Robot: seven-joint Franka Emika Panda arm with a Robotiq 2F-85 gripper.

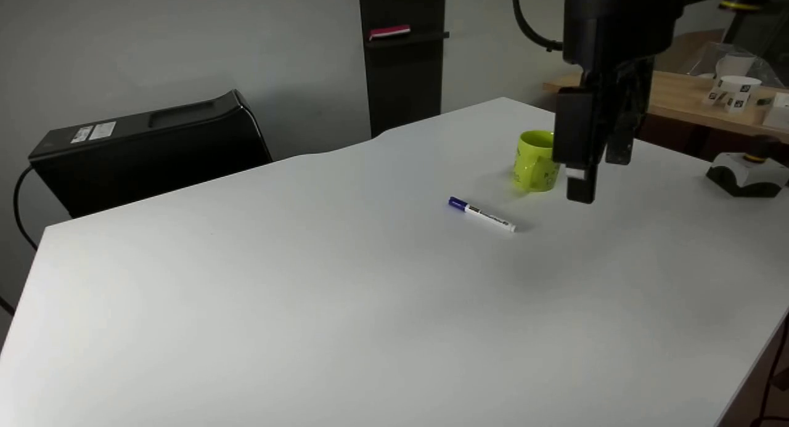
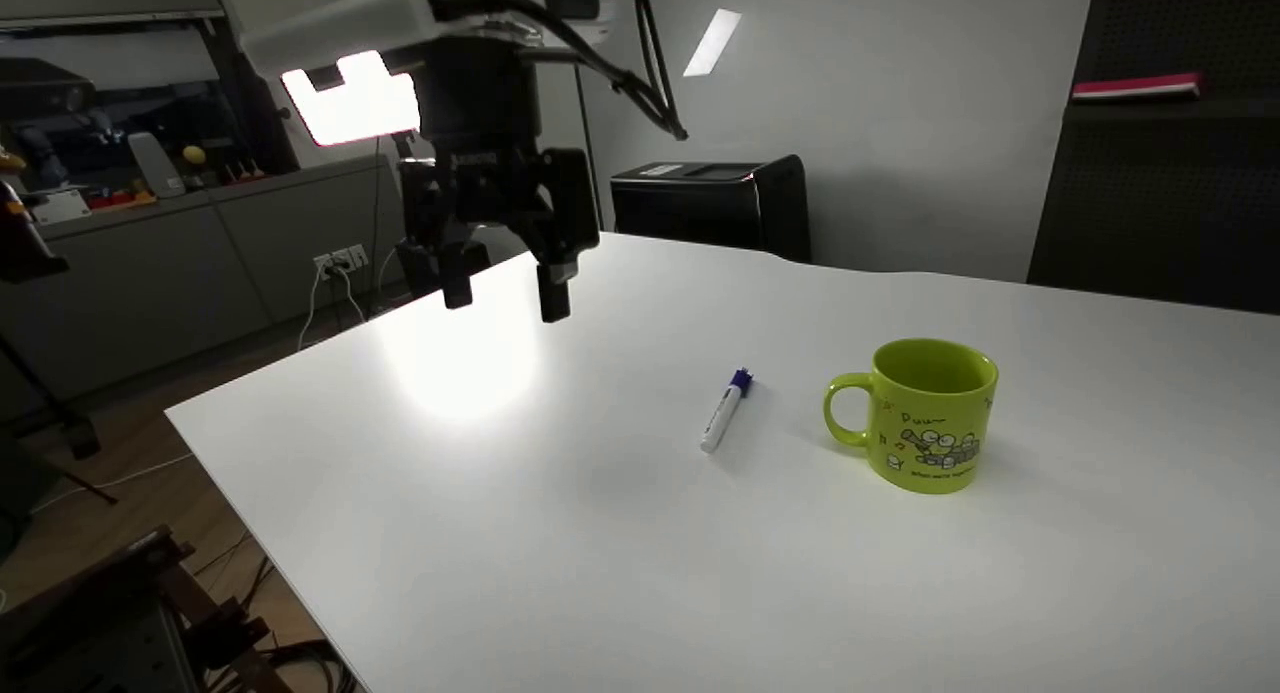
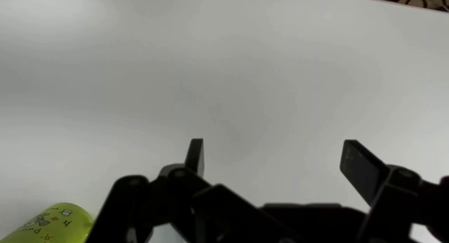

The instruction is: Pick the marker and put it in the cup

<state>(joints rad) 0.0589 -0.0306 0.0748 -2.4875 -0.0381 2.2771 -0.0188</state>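
Observation:
A white marker with a blue cap lies on the white table in both exterior views (image 1: 484, 215) (image 2: 726, 414). It does not show in the wrist view. A lime-green cup with a handle and small drawings stands upright near the marker in both exterior views (image 1: 532, 163) (image 2: 935, 418). Part of the cup shows at the lower left of the wrist view (image 3: 58, 224). My gripper (image 1: 599, 173) hangs above the table, apart from both. It also shows in an exterior view (image 2: 505, 299). In the wrist view its fingers (image 3: 273, 143) are wide apart with nothing between them.
The white table (image 1: 296, 304) has its edge in view at the wrist view's upper right. A black box-like unit (image 1: 160, 143) stands beyond the table by the wall. A grey device with a dark knob (image 1: 747, 174) sits at the right. A wooden side table (image 1: 672, 100) stands behind.

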